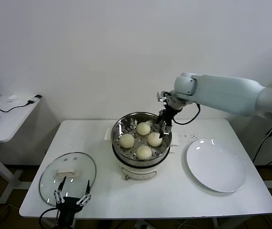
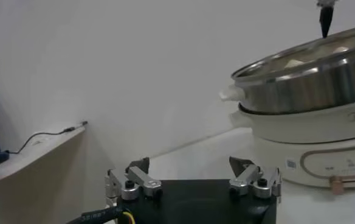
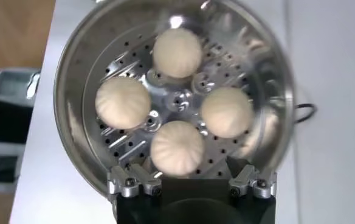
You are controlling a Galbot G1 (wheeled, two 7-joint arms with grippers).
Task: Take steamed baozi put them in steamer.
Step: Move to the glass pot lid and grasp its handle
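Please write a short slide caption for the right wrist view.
Open right gripper above steamer holding four baozi.

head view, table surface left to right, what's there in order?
glass lid with the open left gripper at its near edge → steamer holding four baozi, open right gripper over its right side → white plate

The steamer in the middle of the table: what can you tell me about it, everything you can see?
The steamer is a round, shiny steel basket with a hole-dotted floor, sitting on a white electric pot base at the table's middle. It is uncovered. Four cream-white baozi rest inside in a ring, apart from each other. The right gripper hangs open just above one bun.
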